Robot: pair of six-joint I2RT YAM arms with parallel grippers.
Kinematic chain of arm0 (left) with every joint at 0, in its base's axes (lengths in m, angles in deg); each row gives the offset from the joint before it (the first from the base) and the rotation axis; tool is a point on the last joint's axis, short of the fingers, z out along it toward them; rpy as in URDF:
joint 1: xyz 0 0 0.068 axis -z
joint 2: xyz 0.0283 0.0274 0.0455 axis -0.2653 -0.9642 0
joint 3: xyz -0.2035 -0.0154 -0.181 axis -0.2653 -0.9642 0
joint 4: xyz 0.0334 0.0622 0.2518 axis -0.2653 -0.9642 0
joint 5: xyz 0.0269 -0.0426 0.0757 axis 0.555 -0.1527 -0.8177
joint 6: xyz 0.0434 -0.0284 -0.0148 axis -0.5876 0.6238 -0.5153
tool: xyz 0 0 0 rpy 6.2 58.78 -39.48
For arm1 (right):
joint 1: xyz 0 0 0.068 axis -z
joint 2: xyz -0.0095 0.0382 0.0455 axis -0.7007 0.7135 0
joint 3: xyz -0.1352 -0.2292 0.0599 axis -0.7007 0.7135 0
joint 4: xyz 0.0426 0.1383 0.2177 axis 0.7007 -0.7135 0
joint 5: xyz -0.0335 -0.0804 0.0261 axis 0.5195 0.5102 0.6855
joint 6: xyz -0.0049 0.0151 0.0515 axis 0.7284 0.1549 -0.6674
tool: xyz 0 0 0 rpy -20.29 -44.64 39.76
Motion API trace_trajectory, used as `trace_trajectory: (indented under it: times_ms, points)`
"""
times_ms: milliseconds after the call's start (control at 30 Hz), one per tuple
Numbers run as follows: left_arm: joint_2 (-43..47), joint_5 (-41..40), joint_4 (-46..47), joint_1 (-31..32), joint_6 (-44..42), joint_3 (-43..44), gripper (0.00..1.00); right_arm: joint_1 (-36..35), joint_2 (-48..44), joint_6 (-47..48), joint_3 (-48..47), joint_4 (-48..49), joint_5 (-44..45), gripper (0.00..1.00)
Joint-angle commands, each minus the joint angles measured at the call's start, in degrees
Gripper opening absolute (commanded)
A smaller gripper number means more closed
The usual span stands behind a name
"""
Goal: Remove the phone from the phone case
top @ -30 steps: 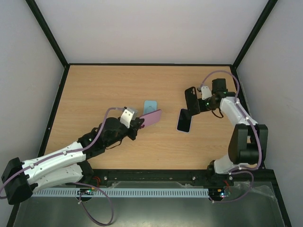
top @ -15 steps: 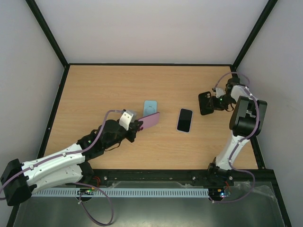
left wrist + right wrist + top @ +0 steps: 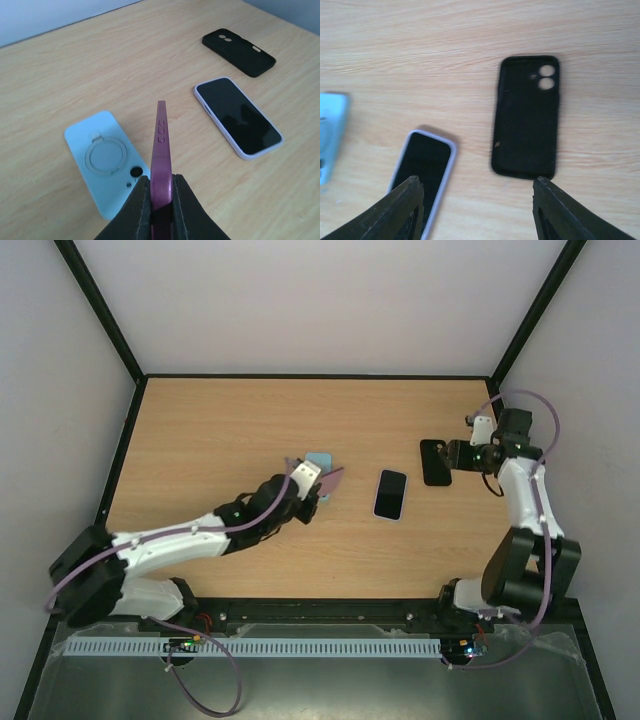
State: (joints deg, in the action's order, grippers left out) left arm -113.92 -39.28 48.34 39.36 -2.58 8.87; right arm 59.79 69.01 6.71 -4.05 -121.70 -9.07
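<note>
Unmoved over the last second, the phone (image 3: 390, 494) lies screen-up just right of centre in the overhead view, its pale lilac rim showing. What has shifted is the black case (image 3: 435, 461): a second ago the right gripper (image 3: 477, 212) held it raised close beside the phone, and now it lies flat and empty on the surface (image 3: 220, 430), up and to the right of the phone and clear of it. That gripper has let go. In its own wrist view the fingers are spread wide at the bottom corners with nothing between them, and case and phone lie apart below. For this phone the separation looks finished, with only the arm's retreat left. Toward the left of centre, the left arm has stretched forward, and the left gripper (image 3: 161, 200) is clenched on a thin maroon item (image 3: 161, 150) held on edge, its side buttons uppermost. It cannot be told whether that item is a handset or a shell. It now hangs over the right edge of a light blue ring case (image 3: 102, 160) lying flat, and it may be about to be put down there.
</note>
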Motion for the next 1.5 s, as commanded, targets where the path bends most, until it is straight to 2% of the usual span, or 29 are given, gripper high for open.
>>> trace_trajectory:
  times_ms: [0,167,267,467,567,700,867,967,1167,1467]
  points:
    - [-8.8,-4.6,6.5,0.7,-6.4,9.7,0.02,-0.2,-11.1,-3.9,6.4,1.9,-9.2,0.58]
    - [-19.5,-5.4,0.5,1.2,-11.7,22.5,0.03,-0.2,-22.2,0.6,11.5,4.8,-12.2,0.59]
    - [-24.8,-11.8,0.7,3.1,-19.5,26.6,0.03,-0.2,-26.0,0.3,13.9,6.2,-10.2,0.60]
    - [-37.0,-21.2,-1.7,5.0,-30.6,36.6,0.02,-0.2,-28.0,-4.4,17.3,7.5,-13.4,0.60]
    - [-42.4,-23.8,-1.8,5.5,-35.3,39.9,0.02,-0.1,-29.9,-4.7,17.4,7.6,-9.1,0.60]
    - [-49.5,-29.8,-2.9,5.8,-40.8,44.8,0.03,-0.1,-34.0,-6.3,21.8,12.6,-5.2,0.61]
    - [-59.0,-37.1,-2.8,6.2,-47.0,48.8,0.03,-0.1,-33.9,-6.7,22.7,13.7,-6.0,0.60]
    - [-61.6,-37.0,-4.1,6.2,-46.6,50.4,0.12,-0.1,-33.8,-6.8,22.8,13.8,-6.6,0.60]
    - [-61.9,-32.3,-8.6,5.9,-38.9,51.6,0.32,-0.1,-34.0,-6.6,23.0,14.0,-6.1,0.60]
    - [-55.9,-24.5,-15.3,4.8,-25.8,48.5,0.56,-0.2,-34.6,-6.2,23.0,13.8,-6.1,0.61]
